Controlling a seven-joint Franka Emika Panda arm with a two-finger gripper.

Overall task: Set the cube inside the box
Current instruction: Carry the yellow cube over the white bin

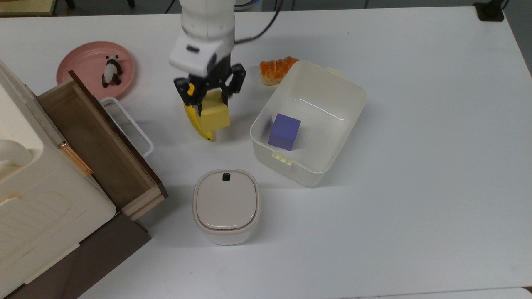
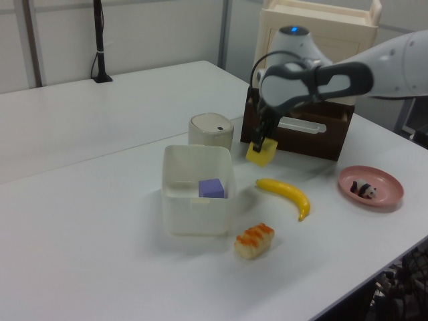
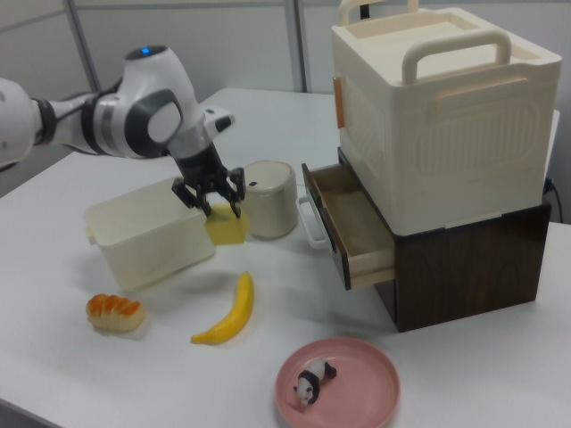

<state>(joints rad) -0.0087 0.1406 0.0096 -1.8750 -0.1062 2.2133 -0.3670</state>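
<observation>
- One arm's gripper point(image 1: 206, 101) was clamped on the upper edge of the yellow cube point(image 1: 213, 115), which hung clear of the table point(image 1: 415, 166); in the left view the cube point(image 2: 261, 152) floated tilted above the banana point(image 2: 286, 194), well off the surface.
- The box point(image 1: 351, 93) sat to the top view's right of the held cube, with open tabletop between them. A purple cube point(image 1: 284, 131) already lay inside it, toward the near end wall.
- The lift looked done; my judgement was that the carry across to the box was the step in hand, with the release not yet made.
- The grasp seemed shallow, the fingers biting only near the top of the cube, and the cube hung skewed. A quick sideways swing could let it pivot or slip out short of the box.
- If the cube was carried too low, its dangling lower corner might strike the box's near wall and shove the light tub, or knock the cube loose.
- Dropped over the purple cube, it could land on an edge and bounce; the freer floor toward the top view's upper right looked safer.
- The lidded bin point(image 1: 226, 205), the bread point(image 1: 275, 69) and the open drawer point(image 1: 99, 141) stood off the likely path.
</observation>
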